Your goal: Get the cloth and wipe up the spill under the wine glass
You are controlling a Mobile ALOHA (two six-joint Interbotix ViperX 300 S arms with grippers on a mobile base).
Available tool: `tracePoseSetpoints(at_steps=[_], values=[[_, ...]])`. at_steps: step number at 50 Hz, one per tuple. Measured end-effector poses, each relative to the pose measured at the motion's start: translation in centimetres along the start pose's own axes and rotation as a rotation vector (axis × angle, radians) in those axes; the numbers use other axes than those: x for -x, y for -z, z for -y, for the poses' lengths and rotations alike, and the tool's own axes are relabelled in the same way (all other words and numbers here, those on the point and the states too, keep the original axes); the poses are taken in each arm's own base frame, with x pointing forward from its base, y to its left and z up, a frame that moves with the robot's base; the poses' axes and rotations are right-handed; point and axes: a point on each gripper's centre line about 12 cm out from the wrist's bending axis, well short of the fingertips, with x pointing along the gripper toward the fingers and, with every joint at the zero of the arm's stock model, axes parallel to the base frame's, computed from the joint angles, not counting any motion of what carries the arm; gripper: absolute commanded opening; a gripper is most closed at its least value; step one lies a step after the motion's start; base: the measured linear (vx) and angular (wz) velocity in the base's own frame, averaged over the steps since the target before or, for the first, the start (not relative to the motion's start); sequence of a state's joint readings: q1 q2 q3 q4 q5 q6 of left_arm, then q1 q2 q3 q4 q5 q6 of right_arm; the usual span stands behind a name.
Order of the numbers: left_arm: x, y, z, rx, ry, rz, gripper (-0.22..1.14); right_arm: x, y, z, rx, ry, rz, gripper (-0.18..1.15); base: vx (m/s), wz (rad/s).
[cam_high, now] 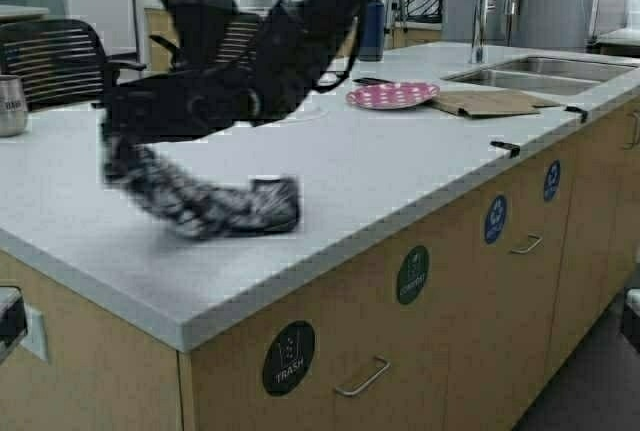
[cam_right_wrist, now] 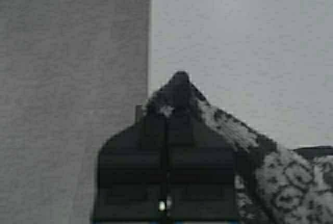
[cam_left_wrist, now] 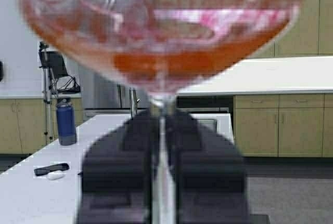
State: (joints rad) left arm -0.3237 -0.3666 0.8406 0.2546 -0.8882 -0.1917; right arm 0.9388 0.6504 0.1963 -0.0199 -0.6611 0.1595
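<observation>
My right gripper (cam_high: pixel 112 136) reaches across to the left side of the white counter (cam_high: pixel 400 171) and is shut on one end of the black-and-white floral cloth (cam_high: pixel 215 206). The cloth hangs down from it and trails to the right along the counter top. In the right wrist view the gripper (cam_right_wrist: pixel 179 86) pinches the cloth (cam_right_wrist: pixel 281 182) at its tips. My left gripper (cam_left_wrist: pixel 161 125) is shut on the thin stem of the wine glass (cam_left_wrist: pixel 161 31), whose bowl holds pinkish-red liquid. The glass and the left gripper do not show in the high view.
A pink dotted plate (cam_high: pixel 392 95), brown paper sheets (cam_high: pixel 487 102) and a sink (cam_high: pixel 540 71) with a faucet lie at the back right. A blue bottle (cam_high: pixel 372 31) stands at the far edge. A metal cup (cam_high: pixel 10 104) and a chair (cam_high: pixel 55 56) are at the left.
</observation>
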Motion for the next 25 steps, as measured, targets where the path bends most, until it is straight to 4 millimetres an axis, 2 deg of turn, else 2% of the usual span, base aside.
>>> tracePoseSetpoints(at_steps=[3,5,11,17,22,25], values=[[-0.1,0.4,0.0,0.003,-0.002,-0.010,0.14,0.0,0.0,-0.3,0.012,-0.007,0.002,0.06,0.00,0.00],[-0.1,0.8,-0.1,0.005,-0.002,-0.021,0.14,0.1,0.1,0.6,0.005,0.010,-0.003,0.06,0.00,0.00],[-0.4,2.7,-0.2,0.013,-0.004,-0.069,0.14,1.5,0.4,7.1,-0.031,0.135,-0.022,0.06,0.00,0.01],[-0.7,5.4,-0.3,0.027,-0.005,-0.130,0.14,4.0,0.9,14.1,-0.079,0.280,-0.038,0.06,0.00,0.00],[-0.9,7.7,-0.4,0.040,-0.003,-0.166,0.14,5.9,1.4,18.2,-0.103,0.368,-0.050,0.06,0.00,0.00],[-1.0,9.2,-0.3,0.050,0.004,-0.177,0.14,6.7,1.7,19.4,-0.110,0.396,-0.057,0.06,0.00,0.00]])
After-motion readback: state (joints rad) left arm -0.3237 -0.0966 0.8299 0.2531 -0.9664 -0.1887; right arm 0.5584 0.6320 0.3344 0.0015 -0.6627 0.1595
